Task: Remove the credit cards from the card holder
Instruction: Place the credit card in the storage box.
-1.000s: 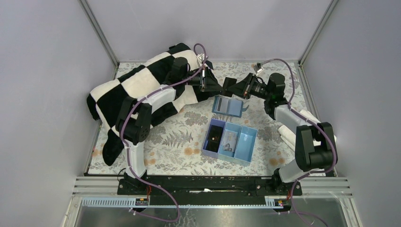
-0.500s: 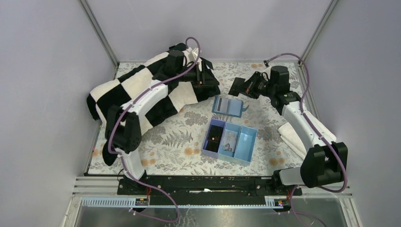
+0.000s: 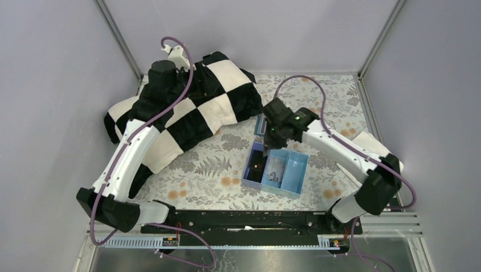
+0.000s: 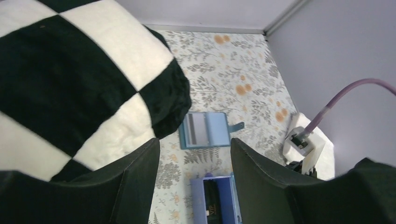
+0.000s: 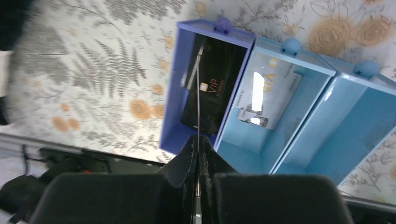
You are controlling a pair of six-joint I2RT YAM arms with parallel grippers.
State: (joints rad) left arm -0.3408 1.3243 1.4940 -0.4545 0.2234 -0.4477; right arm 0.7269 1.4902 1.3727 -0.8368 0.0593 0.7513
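Note:
The card holder (image 4: 208, 130), a small blue wallet, lies open on the floral table just past the blanket's corner, with a grey card face on its left panel. My right arm partly covers the card holder (image 3: 260, 124) in the top view. My right gripper (image 5: 198, 140) is shut on a credit card (image 5: 198, 93), seen edge-on as a thin line, above the tray's dark-blue compartment (image 5: 173, 135). That compartment holds a black VIP card (image 5: 212, 93). A silvery card (image 5: 268, 93) lies in the middle compartment. High above the blanket, my left gripper (image 4: 194, 141) is open and empty.
The three-compartment blue tray (image 3: 296, 170) sits mid-table, its right compartment (image 5: 355, 126) bare. A black-and-white checkered blanket (image 3: 193, 107) covers the back left. A white cloth (image 3: 363, 139) lies at the right edge. Grey walls close in the table.
My left gripper has opened and risen back-left away from the card holder. My right gripper has shut on a card and swung from the back to above the tray.

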